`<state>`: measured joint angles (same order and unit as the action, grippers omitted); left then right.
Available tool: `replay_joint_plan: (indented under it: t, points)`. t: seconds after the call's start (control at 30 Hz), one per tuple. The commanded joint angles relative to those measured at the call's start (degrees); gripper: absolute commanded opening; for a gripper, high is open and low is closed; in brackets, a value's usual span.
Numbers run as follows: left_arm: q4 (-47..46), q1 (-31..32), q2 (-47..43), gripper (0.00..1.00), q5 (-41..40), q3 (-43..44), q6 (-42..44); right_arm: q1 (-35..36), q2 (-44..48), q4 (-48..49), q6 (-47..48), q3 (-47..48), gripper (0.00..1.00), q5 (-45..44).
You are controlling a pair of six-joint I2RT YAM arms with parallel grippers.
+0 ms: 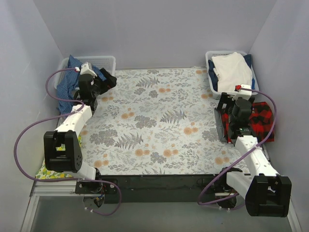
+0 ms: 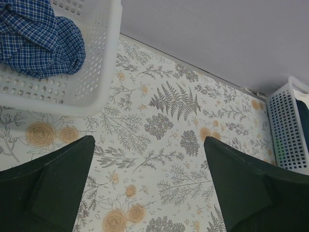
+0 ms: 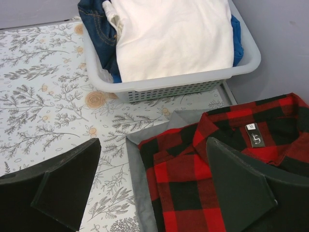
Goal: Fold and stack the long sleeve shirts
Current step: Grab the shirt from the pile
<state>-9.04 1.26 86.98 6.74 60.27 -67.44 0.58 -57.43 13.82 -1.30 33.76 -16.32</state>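
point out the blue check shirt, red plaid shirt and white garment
blue check shirt (image 2: 43, 38), left wrist view, bunched middle folds
red plaid shirt (image 3: 176, 179), right wrist view, front below collar
white garment (image 3: 174, 34), right wrist view, top face

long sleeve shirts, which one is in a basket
The blue checked shirt, bunched in the left white basket; the red-and-black plaid shirt lies outside any basket.
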Motion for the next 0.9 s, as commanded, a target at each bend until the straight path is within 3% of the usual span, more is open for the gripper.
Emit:
replay_joint_plan:
  t: [0.0,0.23,0.4,0.53,0.77,0.87]
  points:
    - [1.3,0.0,-4.9,0.98,-3.1,-1.5,-0.3,1.2,1.0,2.5,-0.3,0.4,0.99,0.3]
    - [4.2,0.0,-7.6,0.98,-5.8,-2.7,3.9,2.1,0.6,2.5,0.1,1.4,0.99,1.5]
    - [10.3,-0.1,-4.7,0.98,-9.8,3.0,4.6,3.5,-1.3,0.4,1.0,4.5,0.99,5.5]
    - [20.6,-0.3,4.9,0.98,-14.0,20.5,4.2,4.3,-4.4,-1.6,0.0,8.7,0.99,6.2]
    - [32.8,-1.2,20.4,0.98,-20.4,41.8,1.7,7.1,-10.7,-4.9,0.0,15.2,0.98,7.5]
    - [39.2,-6.2,27.2,0.98,-19.9,51.5,-1.5,9.6,-13.2,-6.5,0.9,16.7,0.98,6.7]
